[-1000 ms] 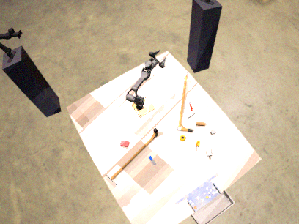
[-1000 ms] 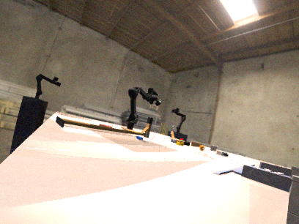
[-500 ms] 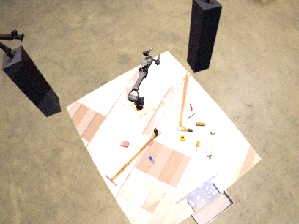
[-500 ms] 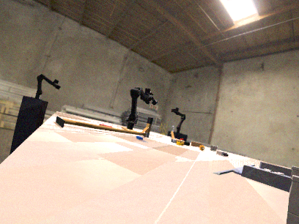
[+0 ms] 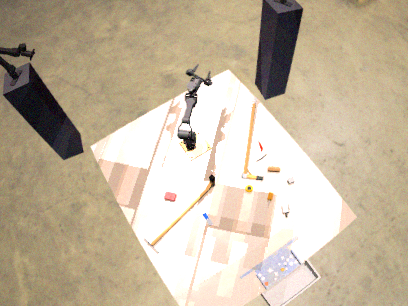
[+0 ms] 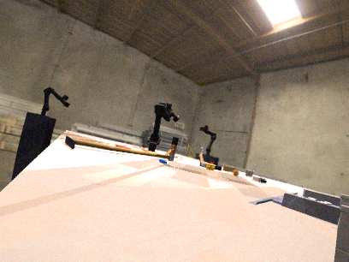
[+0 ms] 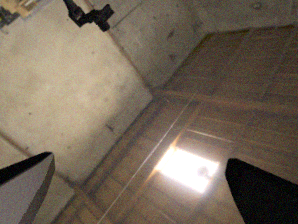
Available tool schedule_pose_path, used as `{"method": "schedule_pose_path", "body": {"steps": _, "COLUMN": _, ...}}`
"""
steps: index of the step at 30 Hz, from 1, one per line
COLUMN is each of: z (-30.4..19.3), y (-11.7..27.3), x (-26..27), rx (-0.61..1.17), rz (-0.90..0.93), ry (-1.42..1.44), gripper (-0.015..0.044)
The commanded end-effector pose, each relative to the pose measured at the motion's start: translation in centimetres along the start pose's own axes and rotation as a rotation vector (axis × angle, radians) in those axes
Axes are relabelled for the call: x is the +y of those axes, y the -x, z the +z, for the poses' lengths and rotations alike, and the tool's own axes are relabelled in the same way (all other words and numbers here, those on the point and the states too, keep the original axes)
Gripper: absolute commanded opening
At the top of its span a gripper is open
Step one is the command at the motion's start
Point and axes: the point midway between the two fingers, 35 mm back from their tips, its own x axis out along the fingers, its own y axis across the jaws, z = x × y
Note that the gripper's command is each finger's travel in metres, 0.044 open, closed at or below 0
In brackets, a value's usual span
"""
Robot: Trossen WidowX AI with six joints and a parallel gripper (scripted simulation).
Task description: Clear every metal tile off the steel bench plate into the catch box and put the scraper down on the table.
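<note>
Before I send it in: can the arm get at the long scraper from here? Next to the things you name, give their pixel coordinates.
Probably yes, after a turn: the pincer (image 5: 202,75) (image 7: 141,167) is open and holds nothing, and nothing lies on the scraper's (image 5: 182,212) (image 6: 115,148) shaft. But it points away from the scraper, so the arm (image 5: 188,112) (image 6: 157,128) must swing round first.
</note>
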Motion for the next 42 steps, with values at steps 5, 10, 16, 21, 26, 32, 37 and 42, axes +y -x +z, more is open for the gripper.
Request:
{"method": "schedule_pose_path", "body": {"steps": 5, "z": 2.3, "y": 0.7, "x": -2.5, "rx": -0.037, "rz": -0.069, "ry": 0.047, "gripper": 0.044}}
{"method": "schedule_pose_path", "body": {"steps": 10, "z": 3.4, "y": 1.3, "x": -4.1, "rx": -0.053, "rz": -0.114, "ry": 0.07, "gripper": 0.044}}
{"method": "schedule_pose_path", "body": {"steps": 16, "z": 4.7, "y": 2.2, "x": -6.1, "rx": -0.07, "rz": -0.169, "ry": 0.096, "gripper": 0.044}}
{"method": "schedule_pose_path", "body": {"steps": 21, "z": 5.6, "y": 3.1, "x": -7.6, "rx": -0.083, "rz": -0.215, "ry": 0.116, "gripper": 0.044}}
{"method": "schedule_pose_path", "body": {"steps": 26, "z": 6.5, "y": 4.1, "x": -9.2, "rx": -0.093, "rz": -0.262, "ry": 0.136, "gripper": 0.044}}
{"method": "schedule_pose_path", "body": {"steps": 32, "z": 7.0, "y": 4.6, "x": -9.9, "rx": -0.098, "rz": -0.285, "ry": 0.146, "gripper": 0.044}}
{"method": "schedule_pose_path", "body": {"steps": 37, "z": 6.6, "y": 3.9, "x": -9.4, "rx": -0.119, "rz": -0.252, "ry": 0.081, "gripper": 0.044}}
{"method": "schedule_pose_path", "body": {"steps": 42, "z": 5.9, "y": 3.0, "x": -8.6, "rx": -0.146, "rz": -0.202, "ry": -0.013, "gripper": 0.044}}
